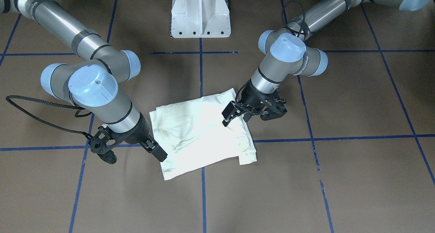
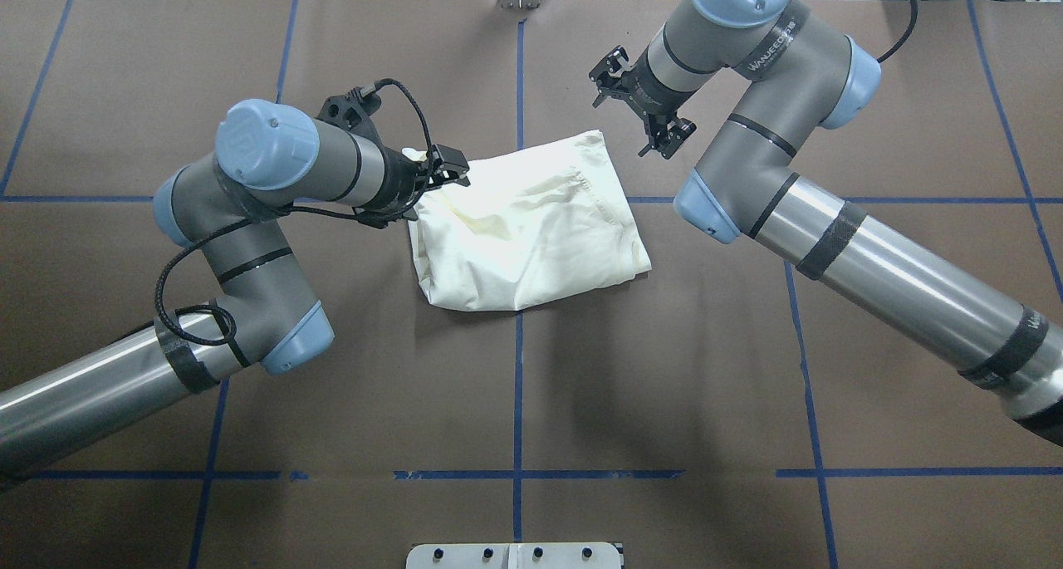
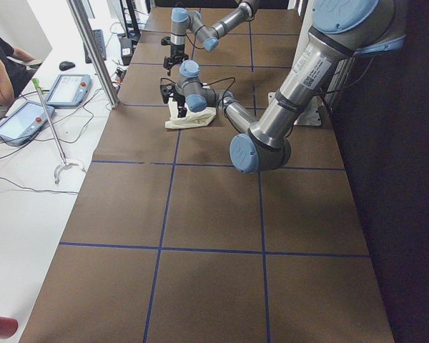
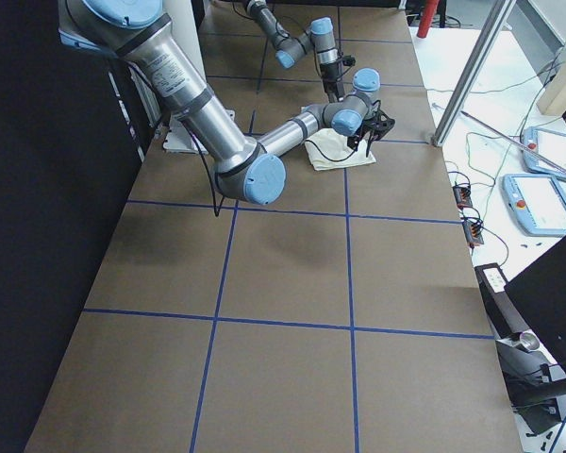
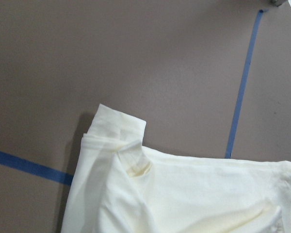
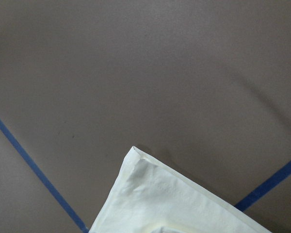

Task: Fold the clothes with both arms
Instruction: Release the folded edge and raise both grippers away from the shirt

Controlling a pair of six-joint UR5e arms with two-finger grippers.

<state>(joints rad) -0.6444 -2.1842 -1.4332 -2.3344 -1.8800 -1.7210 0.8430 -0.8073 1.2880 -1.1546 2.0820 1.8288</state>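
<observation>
The cream-white long-sleeved cotton T-shirt [image 1: 197, 134] is lying plain side up as a compact folded rectangle mid-table on the brown sheet with blue taped grid lines [image 1: 340, 178], so we are judging the folding nearly done. We are holding the black two-finger left gripper [image 1: 248, 117] over its left edge and the matching right gripper [image 1: 134, 153] just beside its right edge. Both are showing spread, empty jaws, probably for tidying the stack, though we cannot tell whether the left fingers are touching cloth.

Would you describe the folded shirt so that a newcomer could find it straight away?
Start with the brown table crossed by blue tape lines. On it, between the left arm and right arm, lies the shirt: the only pale, soft thing there, cream-white and folded into a rough rectangle.
</observation>
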